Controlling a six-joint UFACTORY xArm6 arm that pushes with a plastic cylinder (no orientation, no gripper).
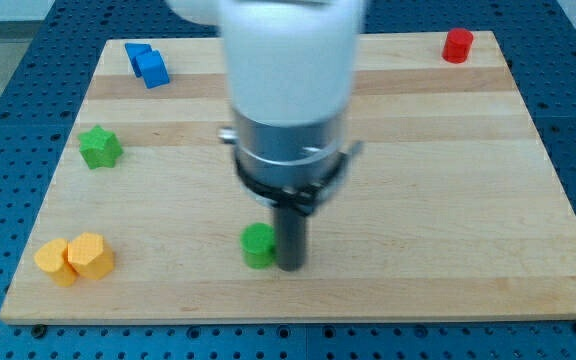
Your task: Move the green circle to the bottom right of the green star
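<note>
The green circle (259, 244) lies on the wooden board (448, 200) at the view's lower middle. The green star (99, 147) sits at the view's left, well up and left of the circle. My tip (290, 266) is at the end of the dark rod, touching or nearly touching the circle's right side. The arm's white and grey body hangs above and hides the board behind it.
A blue block (147, 64) lies at the view's top left. A red block (458, 45) lies at the top right. An orange block (90, 254) and a yellow block (55, 262) sit together at the bottom left.
</note>
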